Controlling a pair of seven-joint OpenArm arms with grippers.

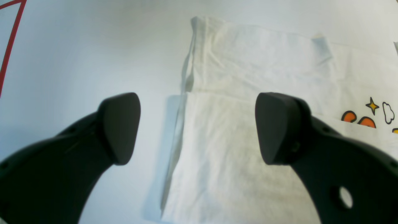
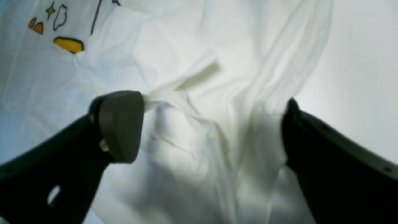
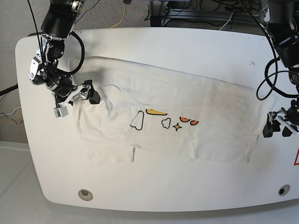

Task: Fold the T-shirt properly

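Observation:
The white T-shirt [image 3: 210, 107] lies spread across the white table [image 3: 187, 42], with its cloud and star prints [image 3: 170, 122] near the middle. My right gripper [image 3: 89, 93] sits at the shirt's left end. In the right wrist view its jaws [image 2: 211, 124] stand wide open over rumpled cloth [image 2: 186, 46], and a fold brushes the left pad [image 2: 121, 124]. My left gripper [image 3: 274, 125] hovers at the shirt's right end. In the left wrist view it is open [image 1: 197, 124] above a folded edge of the T-shirt [image 1: 248, 62], holding nothing.
Red tape lines mark the table near the left arm [image 1: 12, 40] and at the right edge [image 3: 296, 159]. Two round holes sit near the front edge [image 3: 85, 194] [image 3: 281, 190]. Cables hang behind the table's back edge [image 3: 201, 18].

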